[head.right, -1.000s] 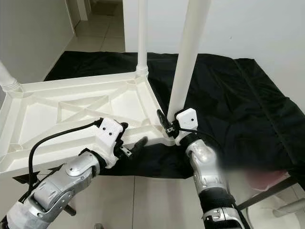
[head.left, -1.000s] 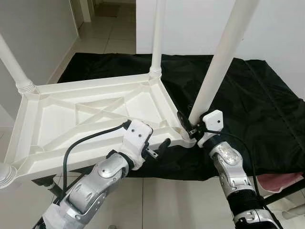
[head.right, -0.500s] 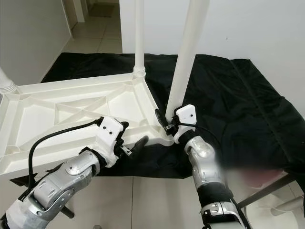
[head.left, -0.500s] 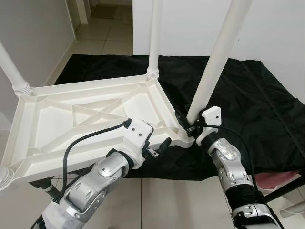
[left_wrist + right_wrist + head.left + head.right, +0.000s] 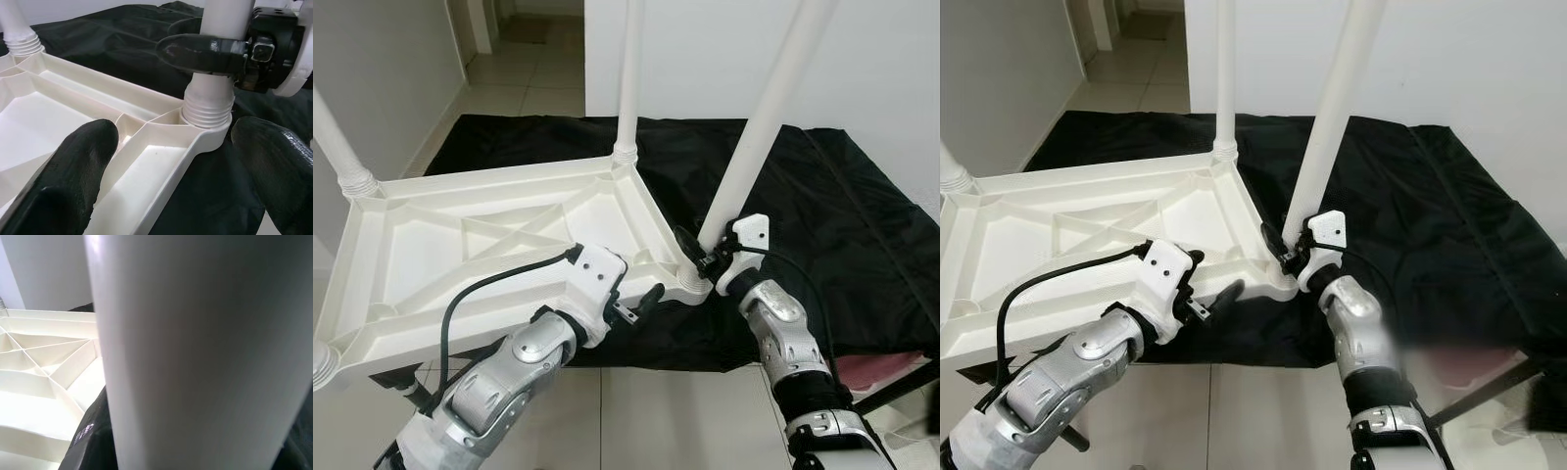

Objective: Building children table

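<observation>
Since a second ago the leg [image 5: 759,127] leans less steeply, standing closer to upright in its corner socket [image 5: 206,108] of the upturned white table [image 5: 480,245], which lies on the black sheet [image 5: 842,235]. The right gripper [image 5: 697,253] has its fingers clamped round the leg's base. The left gripper [image 5: 641,302] holds its fingers spread astride the table's rim beside that socket.

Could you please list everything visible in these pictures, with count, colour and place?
Table top: one, white, upside down, ribbed underside up, partly on the black cloth.
Table legs: four, white, standing up from the corners.
Cloth: one, black, spread under the table.
Floor: pale tiles.
Pink thing: one, at the lower right edge, unclear.
Left gripper: open, straddling the table's near rim.
Right gripper: shut on the near-right leg, close to its base.
</observation>
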Robot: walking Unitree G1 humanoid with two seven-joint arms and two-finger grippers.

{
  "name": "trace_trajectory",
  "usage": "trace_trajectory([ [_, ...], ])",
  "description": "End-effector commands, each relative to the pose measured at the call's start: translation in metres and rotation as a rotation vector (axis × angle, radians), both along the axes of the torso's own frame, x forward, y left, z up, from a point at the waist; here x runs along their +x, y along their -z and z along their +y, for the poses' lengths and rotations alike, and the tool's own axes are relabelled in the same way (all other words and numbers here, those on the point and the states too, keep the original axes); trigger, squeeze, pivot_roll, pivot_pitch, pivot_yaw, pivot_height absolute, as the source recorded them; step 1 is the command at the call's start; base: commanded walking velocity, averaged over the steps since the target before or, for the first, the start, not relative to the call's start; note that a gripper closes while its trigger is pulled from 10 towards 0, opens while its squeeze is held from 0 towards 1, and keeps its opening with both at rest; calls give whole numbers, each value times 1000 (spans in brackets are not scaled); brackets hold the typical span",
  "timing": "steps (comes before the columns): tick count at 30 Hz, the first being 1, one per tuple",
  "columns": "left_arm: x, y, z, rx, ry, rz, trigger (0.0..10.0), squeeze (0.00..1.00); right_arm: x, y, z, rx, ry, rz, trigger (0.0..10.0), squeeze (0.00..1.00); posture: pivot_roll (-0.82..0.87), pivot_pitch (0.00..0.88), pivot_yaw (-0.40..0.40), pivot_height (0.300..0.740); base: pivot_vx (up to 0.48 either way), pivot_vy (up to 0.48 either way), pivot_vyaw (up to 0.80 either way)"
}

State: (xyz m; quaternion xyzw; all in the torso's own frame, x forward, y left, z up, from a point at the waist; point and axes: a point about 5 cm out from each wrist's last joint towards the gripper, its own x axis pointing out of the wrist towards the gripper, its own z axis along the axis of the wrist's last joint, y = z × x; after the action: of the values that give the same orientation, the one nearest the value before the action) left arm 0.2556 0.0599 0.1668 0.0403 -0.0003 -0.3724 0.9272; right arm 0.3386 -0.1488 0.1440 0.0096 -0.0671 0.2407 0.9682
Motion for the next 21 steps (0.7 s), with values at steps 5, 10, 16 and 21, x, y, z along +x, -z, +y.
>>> trace_trajectory([
  [5,-11,-3,-11,17,249,0,10000,0,-6,38,-4,42,46,205,10000,0,41,48,-19,740,0,0,0],
  [10,-11,-3,-11,17,250,0,10000,0,-6,37,-3,32,48,193,10000,0,42,49,-21,740,0,0,0],
  [16,-11,-2,-10,17,246,2,10000,0,-7,29,4,64,123,137,10000,0,43,56,-27,740,0,0,0],
  [21,-11,-2,-9,17,241,4,10000,0,-13,25,18,94,258,103,10000,0,47,59,-33,740,0,0,0],
])
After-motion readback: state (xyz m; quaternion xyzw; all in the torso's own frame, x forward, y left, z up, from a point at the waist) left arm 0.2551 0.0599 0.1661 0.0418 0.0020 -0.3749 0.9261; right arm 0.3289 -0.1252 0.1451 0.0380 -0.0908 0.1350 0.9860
